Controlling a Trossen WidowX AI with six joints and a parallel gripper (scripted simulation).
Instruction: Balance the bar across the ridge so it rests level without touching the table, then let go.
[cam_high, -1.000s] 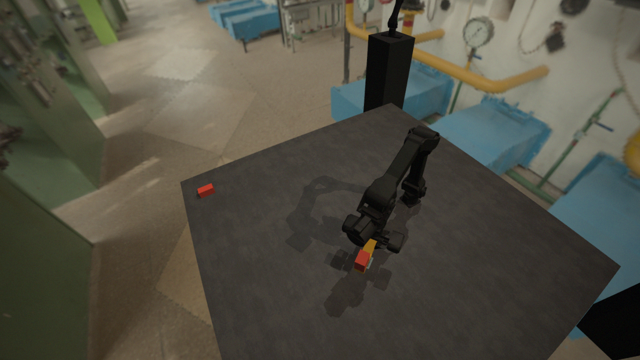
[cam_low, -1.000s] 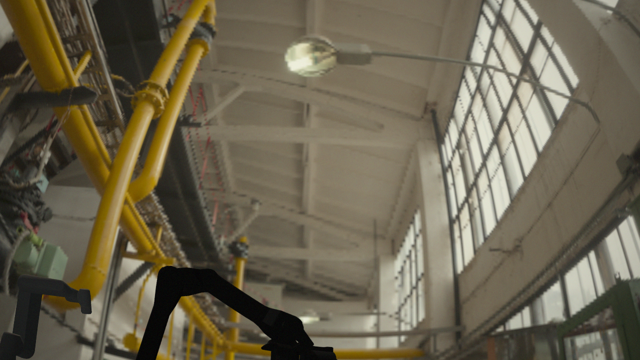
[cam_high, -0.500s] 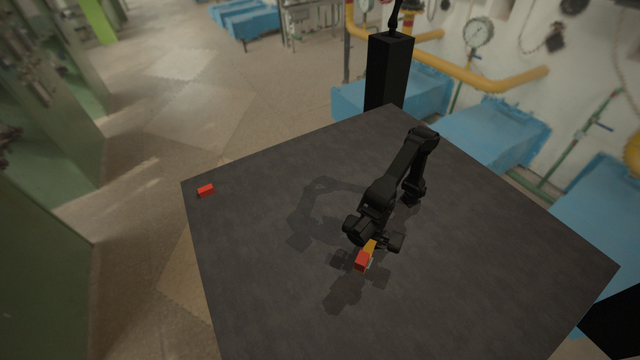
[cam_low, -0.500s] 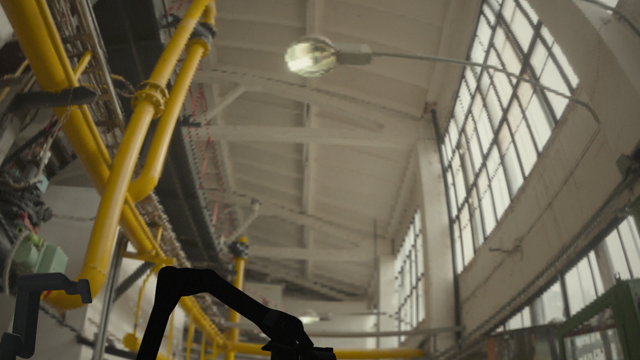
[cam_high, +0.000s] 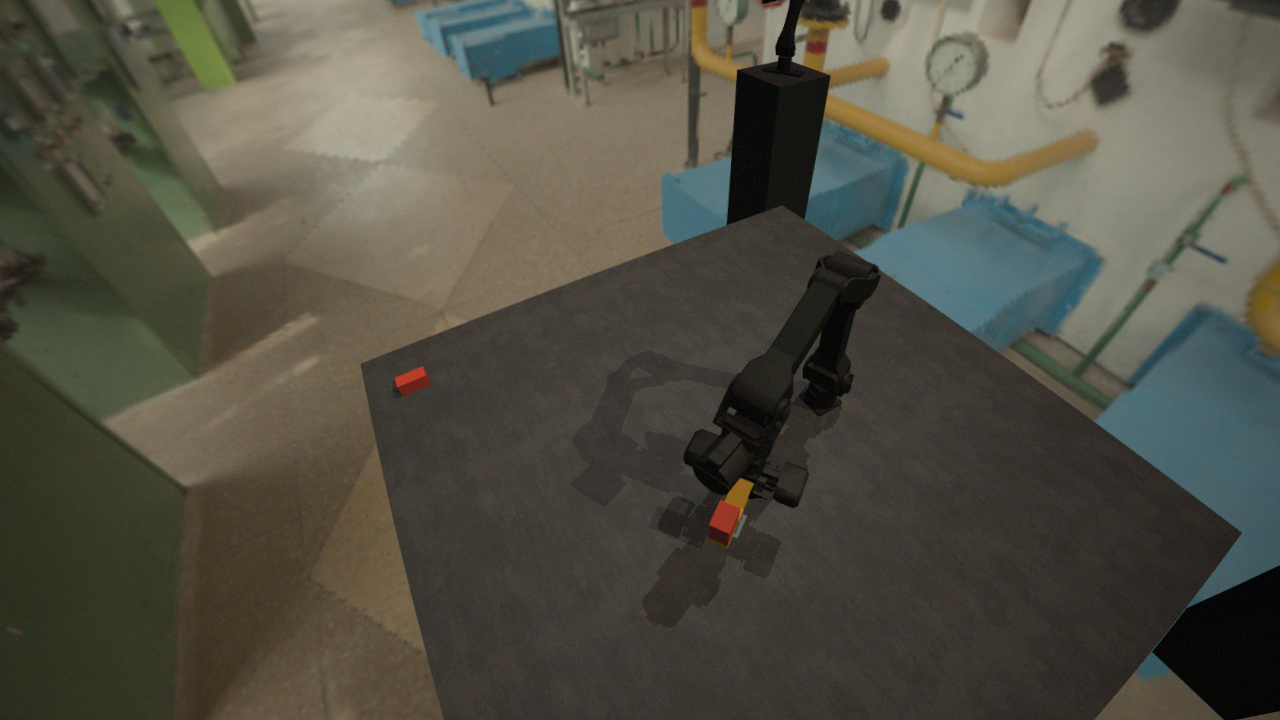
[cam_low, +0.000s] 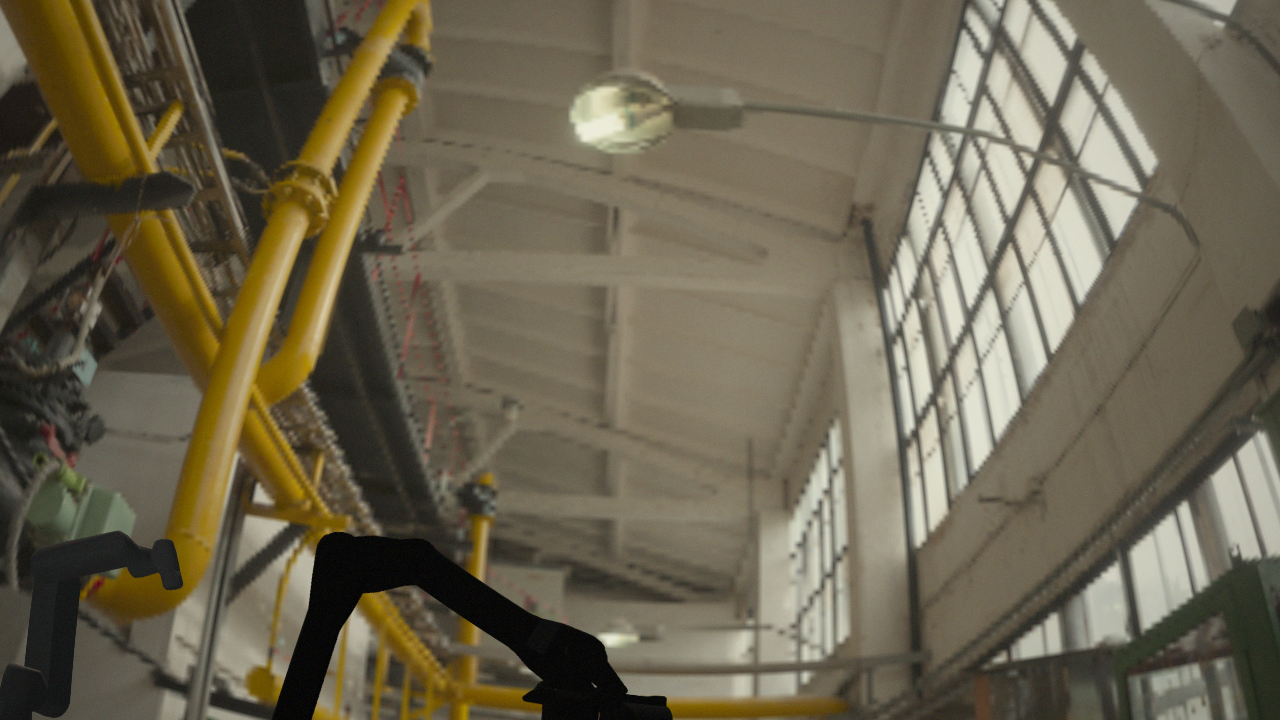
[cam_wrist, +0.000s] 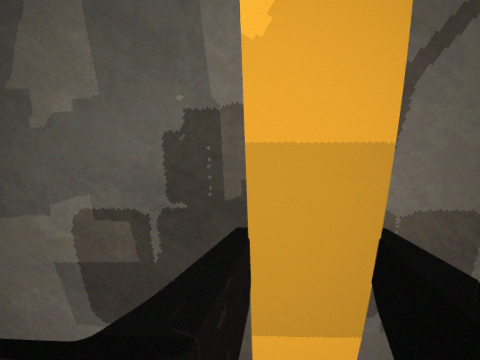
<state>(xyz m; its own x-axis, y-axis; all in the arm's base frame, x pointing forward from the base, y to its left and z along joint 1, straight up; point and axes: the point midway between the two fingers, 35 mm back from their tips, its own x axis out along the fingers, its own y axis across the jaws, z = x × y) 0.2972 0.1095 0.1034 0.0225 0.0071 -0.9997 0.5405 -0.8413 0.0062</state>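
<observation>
The orange bar (cam_high: 740, 492) (cam_wrist: 320, 190) runs lengthwise through the wrist view, with a red block (cam_high: 724, 519) at its far end in the top view. My gripper (cam_high: 745, 488) (cam_wrist: 310, 243) is shut on the bar, one dark finger at each side. A small pale green piece (cam_high: 741, 526), perhaps the ridge, shows beside and below the bar's red end. Most of it is hidden, and I cannot tell whether the bar touches it. Whether the bar is level or clear of the table (cam_high: 939, 555) is also unclear. The exterior view shows neither bar nor ridge.
Another red block (cam_high: 412, 380) lies near the table's left corner. A tall black post (cam_high: 776, 143) stands behind the table's back corner. My dark arm (cam_high: 801, 322) (cam_low: 483, 617) reaches over the table. A second, greyer arm (cam_low: 55, 617) shows at the left in the exterior view.
</observation>
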